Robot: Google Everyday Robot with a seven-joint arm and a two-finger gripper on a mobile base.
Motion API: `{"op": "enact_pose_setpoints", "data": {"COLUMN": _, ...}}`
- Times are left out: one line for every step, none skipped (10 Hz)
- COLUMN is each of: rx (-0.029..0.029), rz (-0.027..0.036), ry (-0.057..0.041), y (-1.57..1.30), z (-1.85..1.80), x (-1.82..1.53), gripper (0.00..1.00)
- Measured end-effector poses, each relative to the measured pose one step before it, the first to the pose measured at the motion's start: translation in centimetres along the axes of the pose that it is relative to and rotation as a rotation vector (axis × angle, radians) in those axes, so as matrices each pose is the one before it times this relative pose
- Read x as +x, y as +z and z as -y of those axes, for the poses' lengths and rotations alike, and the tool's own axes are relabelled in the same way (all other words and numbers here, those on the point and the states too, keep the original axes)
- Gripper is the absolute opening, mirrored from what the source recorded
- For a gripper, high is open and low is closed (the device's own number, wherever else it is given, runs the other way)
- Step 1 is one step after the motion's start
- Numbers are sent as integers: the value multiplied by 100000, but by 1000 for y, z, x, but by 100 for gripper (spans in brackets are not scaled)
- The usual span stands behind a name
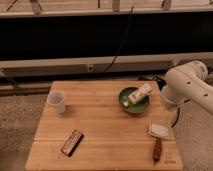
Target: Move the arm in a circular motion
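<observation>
The large glossy white robot arm (187, 87) of thick rounded segments stands at about 3 o'clock from the middle of the light butcher-block wooden table (105, 125), off its right edge. The arm's bulbous upper joint sits high near the right border of the view, and a lower rounded joint hangs just beside the table's far right corner. Whether the gripper is open or closed cannot be told from this view.

On the table, a small white cup (56, 101) stands upright at 10 o'clock, well apart from the rest. A round dark green bowl (131, 107) sits at 2 o'clock, near the arm's lower joint, and a pale cream bottle (139, 93) lies tilted inside it with its upper end over the far rim. A flat dark snack bar with a reddish wrapper (72, 142) lies slantwise at 7 o'clock. A small white packet (160, 130) rests at 4 o'clock, and a slim reddish-brown stick-shaped item (157, 149) lies just beside it at 5 o'clock, close to the near edge.

Behind the table a thin black cable (122, 40) hangs down a dark wall
</observation>
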Motion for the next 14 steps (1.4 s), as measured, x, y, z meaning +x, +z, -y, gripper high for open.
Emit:
{"op": "enact_pose_setpoints", "data": {"rx": -3, "rz": 0, "ry": -5, "y": 4, "z": -1, "x": 1, "gripper": 80}}
{"op": "enact_pose_setpoints", "data": {"rx": 6, "rz": 0, "ry": 7, "y": -2, "z": 2, "x": 1, "gripper": 80}}
{"op": "enact_pose_setpoints", "data": {"rx": -4, "rz": 4, "ry": -1, "y": 1, "z": -1, "x": -3, "gripper": 80}}
{"op": "enact_pose_setpoints", "data": {"rx": 5, "rz": -7, "ry": 3, "y": -1, "z": 0, "x": 5, "gripper": 80}}
{"op": "enact_pose_setpoints", "data": {"rx": 3, "rz": 1, "ry": -4, "y": -4, "z": 1, "x": -3, "gripper": 80}}
{"op": "enact_pose_setpoints", "data": {"rx": -4, "rz": -2, "ry": 2, "y": 4, "z": -2, "x": 3, "gripper": 80}}
{"op": "enact_pose_setpoints", "data": {"rx": -2, "rz": 3, "ry": 3, "y": 1, "z": 0, "x": -2, "gripper": 80}}
{"op": "enact_pose_setpoints", "data": {"rx": 5, "rz": -1, "ry": -23, "y": -2, "z": 7, "x": -12, "gripper": 80}}
{"op": "enact_pose_setpoints", "data": {"rx": 41, "rz": -348, "ry": 40, "y": 41, "z": 136, "x": -189, "gripper": 80}}
{"op": "enact_pose_setpoints", "data": {"rx": 242, "rz": -323, "ry": -695, "y": 91, "z": 516, "x": -858, "gripper": 80}}
{"op": "enact_pose_setpoints", "data": {"rx": -105, "rz": -616, "ry": -950, "y": 162, "z": 719, "x": -1509, "gripper": 80}}
{"op": "enact_pose_setpoints", "data": {"rx": 38, "rz": -588, "ry": -1000, "y": 100, "z": 575, "x": -1504, "gripper": 80}}
{"op": "enact_pose_setpoints", "data": {"rx": -313, "rz": -710, "ry": -513, "y": 64, "z": 143, "x": -431, "gripper": 80}}
{"op": "enact_pose_setpoints", "data": {"rx": 273, "rz": -278, "ry": -683, "y": 29, "z": 344, "x": -397, "gripper": 80}}
